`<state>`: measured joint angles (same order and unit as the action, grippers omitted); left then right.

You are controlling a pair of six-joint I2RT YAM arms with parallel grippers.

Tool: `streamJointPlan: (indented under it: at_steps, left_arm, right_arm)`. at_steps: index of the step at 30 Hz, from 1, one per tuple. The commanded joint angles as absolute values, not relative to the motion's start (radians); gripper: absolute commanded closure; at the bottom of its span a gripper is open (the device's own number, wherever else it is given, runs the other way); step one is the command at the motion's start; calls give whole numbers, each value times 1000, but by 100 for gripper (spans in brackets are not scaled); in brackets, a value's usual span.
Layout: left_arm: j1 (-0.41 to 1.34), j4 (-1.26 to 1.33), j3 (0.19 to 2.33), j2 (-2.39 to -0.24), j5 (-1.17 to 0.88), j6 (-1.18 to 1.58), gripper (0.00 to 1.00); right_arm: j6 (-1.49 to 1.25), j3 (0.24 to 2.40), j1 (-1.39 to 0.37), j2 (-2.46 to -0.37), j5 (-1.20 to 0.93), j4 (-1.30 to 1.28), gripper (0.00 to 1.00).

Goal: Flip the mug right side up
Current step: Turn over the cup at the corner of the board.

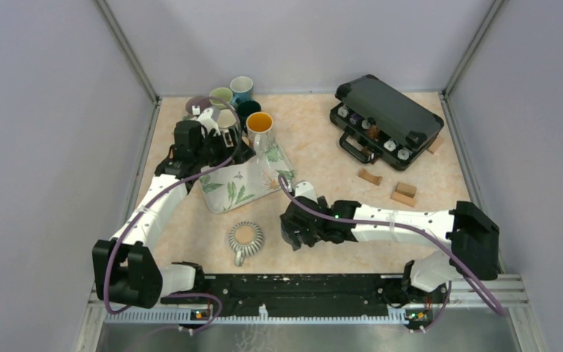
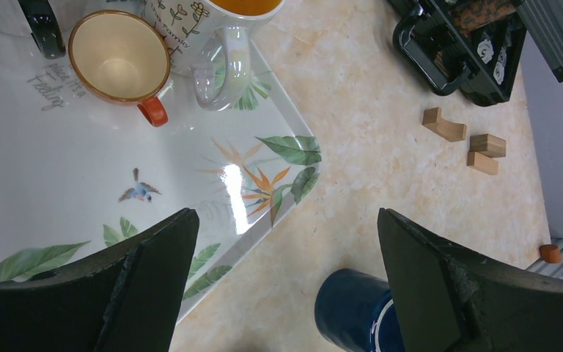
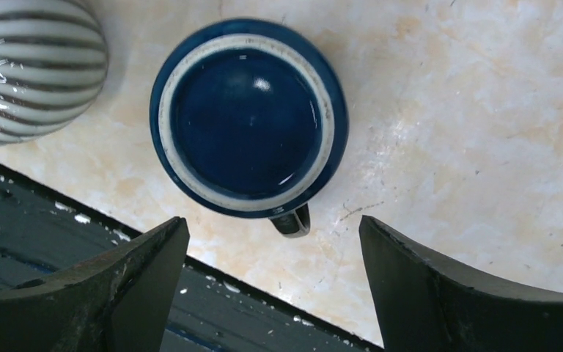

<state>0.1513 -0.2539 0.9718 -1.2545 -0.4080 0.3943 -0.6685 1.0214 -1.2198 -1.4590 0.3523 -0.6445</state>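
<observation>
We see the blue mug upside down on the table, our right gripper spread wide above it; our left gripper hangs open over the tray.

So a dark blue mug was spotted sat upside down on the marbled tabletop, pale-ringed base turned up at the camera, its little handle stuck out on the near side. A grey-striped mug was parked just left of it. The right gripper was spread wide above the blue mug, nothing touched. A black rail was caught off to its lower left.
</observation>
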Motion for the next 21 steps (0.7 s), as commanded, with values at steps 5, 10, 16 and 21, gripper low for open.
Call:
streamJointPlan:
  at_steps: [5, 10, 16, 21]
  left_arm:
    - [146, -196, 964, -1261, -443, 406, 2]
    - [146, -194, 963, -1262, -446, 407, 1]
    - [146, -194, 963, -1265, -449, 407, 2]
    - [146, -193, 962, -1265, -448, 408, 2]
  right_arm:
    - [-576, 964, -1218, -1396, 273, -527, 37]
    - [-534, 966, -1218, -1425, 258, -510, 52]
    - [-508, 979, -1218, -1452, 260, -504, 59]
    - [-505, 988, -1218, -1471, 237, -490, 60]
